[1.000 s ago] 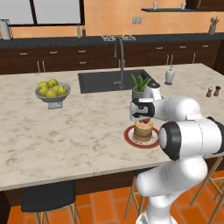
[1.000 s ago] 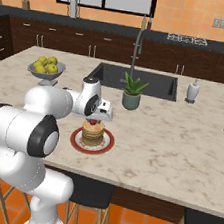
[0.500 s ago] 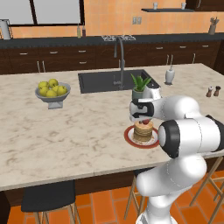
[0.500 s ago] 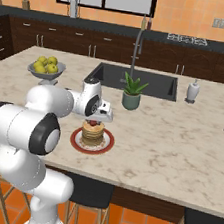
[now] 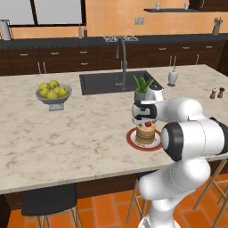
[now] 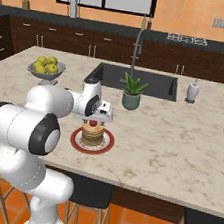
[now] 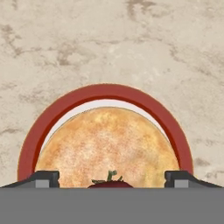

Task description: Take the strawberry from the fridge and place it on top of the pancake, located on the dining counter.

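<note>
One strawberry [image 7: 107, 181] sits on the pancake [image 7: 107, 146] at frame bottom between the spread-apart gripper [image 7: 111, 177]; it is not grasped yet, descend onto it next.

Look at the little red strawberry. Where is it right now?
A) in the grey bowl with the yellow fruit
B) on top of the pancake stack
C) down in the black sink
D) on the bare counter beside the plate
B: the strawberry sits on the top disc of the pancake, on the red-rimmed plate, with the fingers spread wide on either side of it.
</note>
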